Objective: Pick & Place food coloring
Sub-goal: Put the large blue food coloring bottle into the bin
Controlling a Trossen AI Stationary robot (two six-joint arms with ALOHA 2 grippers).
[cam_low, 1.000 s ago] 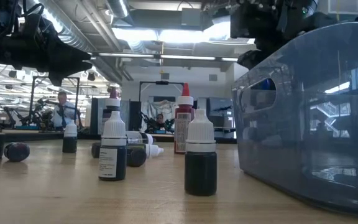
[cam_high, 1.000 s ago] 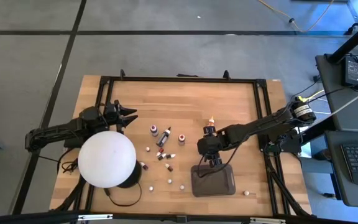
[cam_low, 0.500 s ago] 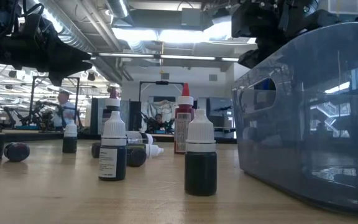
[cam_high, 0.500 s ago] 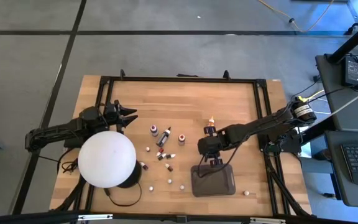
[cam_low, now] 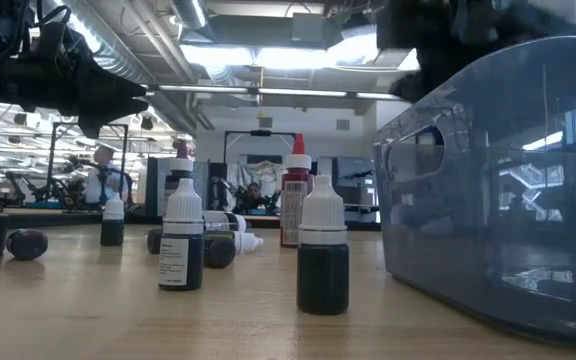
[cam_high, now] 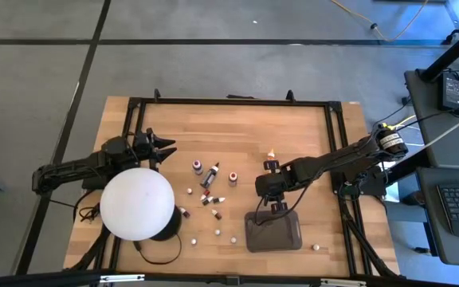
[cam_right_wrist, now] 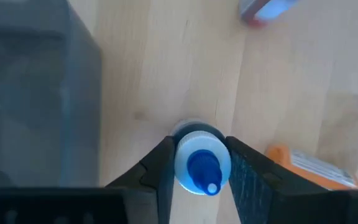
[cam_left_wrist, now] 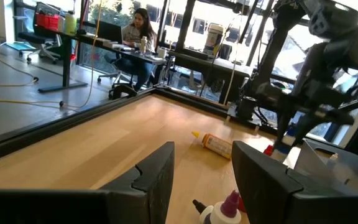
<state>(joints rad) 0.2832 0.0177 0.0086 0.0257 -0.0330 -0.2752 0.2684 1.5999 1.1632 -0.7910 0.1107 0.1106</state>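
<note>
Blue-tipped bottle [cam_right_wrist: 197, 163] upright, nozzle up

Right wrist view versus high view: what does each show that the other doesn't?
Only the right wrist view shows the blue-tipped bottle clamped between the right gripper's fingers, seen from above its cap. Only the high view shows the left gripper waiting near the white dome, and the loose bottles scattered mid-table. Both show the right gripper beside the grey tray, the orange bottle lying close by, and the wooden table.
</note>
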